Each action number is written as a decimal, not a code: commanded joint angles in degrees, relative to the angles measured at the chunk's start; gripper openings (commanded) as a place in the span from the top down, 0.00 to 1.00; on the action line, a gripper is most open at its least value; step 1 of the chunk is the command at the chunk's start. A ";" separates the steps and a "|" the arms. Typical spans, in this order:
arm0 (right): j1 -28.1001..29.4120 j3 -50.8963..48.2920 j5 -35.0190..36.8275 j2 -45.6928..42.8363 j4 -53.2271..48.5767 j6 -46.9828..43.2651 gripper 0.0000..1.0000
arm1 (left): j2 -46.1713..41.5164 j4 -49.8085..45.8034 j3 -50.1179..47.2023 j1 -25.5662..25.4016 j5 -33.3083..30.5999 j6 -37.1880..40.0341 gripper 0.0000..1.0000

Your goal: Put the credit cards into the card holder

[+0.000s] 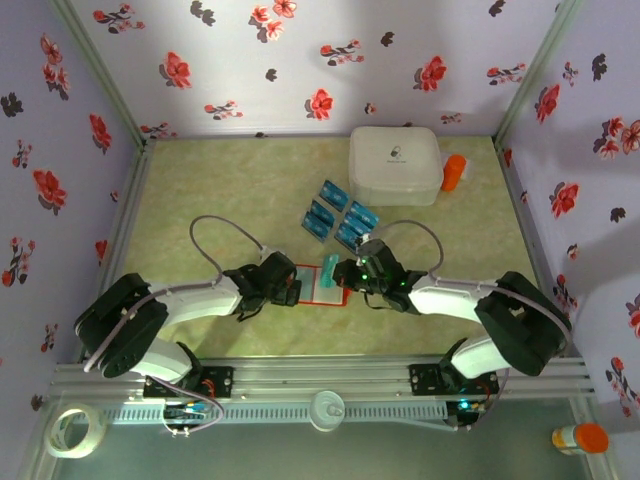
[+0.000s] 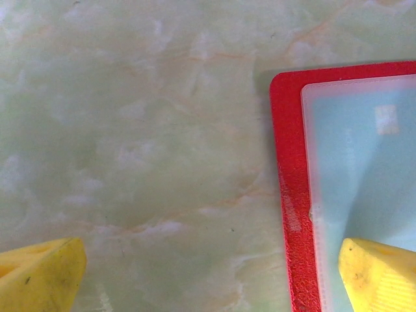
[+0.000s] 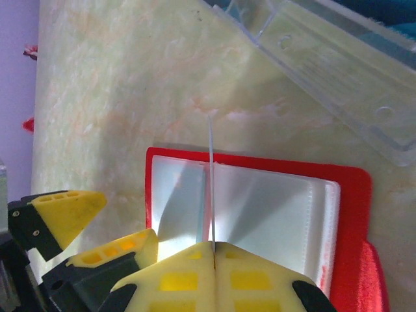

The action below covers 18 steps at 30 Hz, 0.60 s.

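Right jaws pinch a card (image 3: 211,185) edge-on, upright over the open holder (image 3: 356,201). Left jaws spread: one finger over the holder, the other over bare desk (image 2: 143,130).

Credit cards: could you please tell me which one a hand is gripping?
The thin teal card standing on edge over the open red wallet, pinched by the right hand; the blue cards beyond it sit in a clear plastic rack.

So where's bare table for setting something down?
Bare: the wide stretch left of the cards, to the left wall, and the patch right of them, in front of the box. Crowded: the middle, from cards to wallet.
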 commanded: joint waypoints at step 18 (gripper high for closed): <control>1.64 -1.87 1.59 5.32 12.14 4.51 1.00 | -0.30 -3.12 -1.98 -0.48 -2.29 -0.83 0.00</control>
